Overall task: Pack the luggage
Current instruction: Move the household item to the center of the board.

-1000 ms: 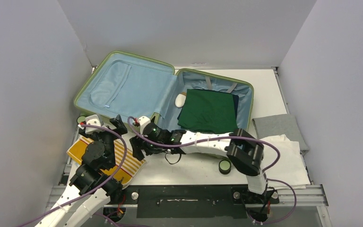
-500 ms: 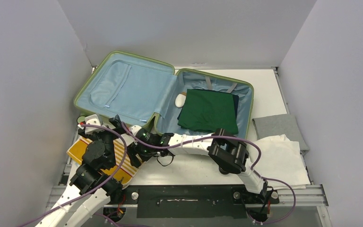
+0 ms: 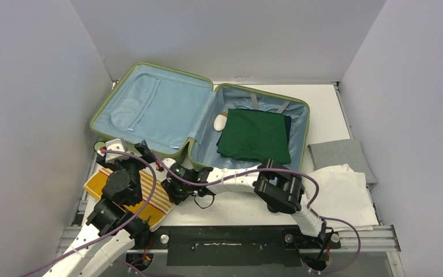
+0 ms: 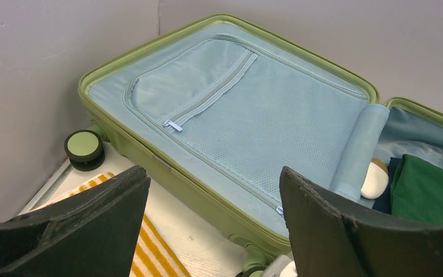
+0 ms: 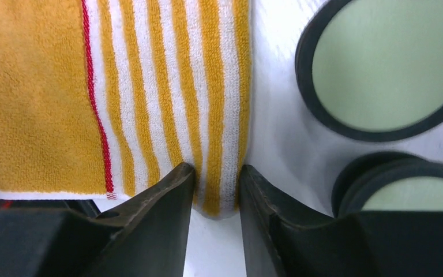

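Note:
The luggage (image 3: 156, 107), a light-green suitcase with blue lining, lies open at the back. Its lid is on the left, and its base holds a folded dark-green cloth (image 3: 254, 135) and a small white-and-tan object (image 3: 220, 122). A yellow-and-white striped towel (image 3: 150, 193) lies at the front left. My right gripper (image 3: 173, 187) reaches left and is shut on the towel's right edge; the right wrist view shows the gripper (image 5: 216, 173) pinching the towel (image 5: 46, 115). My left gripper (image 3: 130, 151) is open and empty above the towel; in the left wrist view the gripper (image 4: 213, 173) faces the lid (image 4: 236, 109).
Suitcase wheels (image 5: 389, 63) stand right beside the pinched towel edge, and another wheel (image 4: 85, 147) is by the left wall. A folded grey cloth (image 3: 340, 154) and a white cloth (image 3: 346, 193) lie at the right. Walls close in the left, back and right.
My right arm has moved down, and its gripper has closed on the towel's right edge. The left arm has barely moved.

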Robot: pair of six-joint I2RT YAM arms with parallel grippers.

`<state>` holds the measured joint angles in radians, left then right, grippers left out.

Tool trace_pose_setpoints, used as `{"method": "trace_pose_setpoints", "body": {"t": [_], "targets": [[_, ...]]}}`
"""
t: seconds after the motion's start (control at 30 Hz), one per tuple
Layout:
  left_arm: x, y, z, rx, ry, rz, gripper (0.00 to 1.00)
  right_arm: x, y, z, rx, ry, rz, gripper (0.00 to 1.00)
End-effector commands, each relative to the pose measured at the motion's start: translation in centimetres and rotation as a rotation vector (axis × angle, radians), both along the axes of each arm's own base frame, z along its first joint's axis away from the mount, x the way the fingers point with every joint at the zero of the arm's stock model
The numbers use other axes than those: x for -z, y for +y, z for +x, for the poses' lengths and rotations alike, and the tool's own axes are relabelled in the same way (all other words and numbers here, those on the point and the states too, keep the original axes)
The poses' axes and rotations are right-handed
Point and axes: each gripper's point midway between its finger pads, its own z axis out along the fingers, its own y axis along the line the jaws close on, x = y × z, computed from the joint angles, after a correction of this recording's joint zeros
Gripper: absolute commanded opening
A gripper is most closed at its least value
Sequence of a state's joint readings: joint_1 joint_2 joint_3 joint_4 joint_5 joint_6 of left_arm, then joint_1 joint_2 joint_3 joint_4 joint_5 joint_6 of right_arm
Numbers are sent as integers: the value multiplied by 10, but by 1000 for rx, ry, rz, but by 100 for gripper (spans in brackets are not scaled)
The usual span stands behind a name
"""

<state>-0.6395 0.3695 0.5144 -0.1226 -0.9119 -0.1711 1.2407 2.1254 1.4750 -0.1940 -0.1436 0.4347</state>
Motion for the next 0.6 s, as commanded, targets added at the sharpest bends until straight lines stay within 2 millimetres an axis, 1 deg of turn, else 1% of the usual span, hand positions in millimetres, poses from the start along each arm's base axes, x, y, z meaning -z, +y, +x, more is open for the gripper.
{"method": "trace_pose_setpoints", "body": {"t": [0.0, 0.07, 0.17, 0.27, 0.47, 0.53, 0.57], "targets": [[-13, -4, 2, 20, -49, -33, 80, 16, -37, -27, -56, -8, -119, 30], [-13, -5, 3, 21, -48, -32, 80, 13, -45, -28, -53, -11, -118, 23], [-13, -4, 3, 21, -46, -31, 80, 14, -67, -34, -49, -6, -147, 19], [-12, -4, 2, 21, -45, -32, 80, 15, -98, -38, -27, -9, -188, 18], [-12, -5, 3, 27, -45, -34, 80, 2, -168, -38, 74, -9, -250, 18], [-11, -6, 4, 30, -41, -32, 80, -3, -187, -38, 109, -5, -251, 18], [-11, -7, 4, 33, -39, -31, 80, -7, -194, -39, 119, -6, -244, 18]]}}
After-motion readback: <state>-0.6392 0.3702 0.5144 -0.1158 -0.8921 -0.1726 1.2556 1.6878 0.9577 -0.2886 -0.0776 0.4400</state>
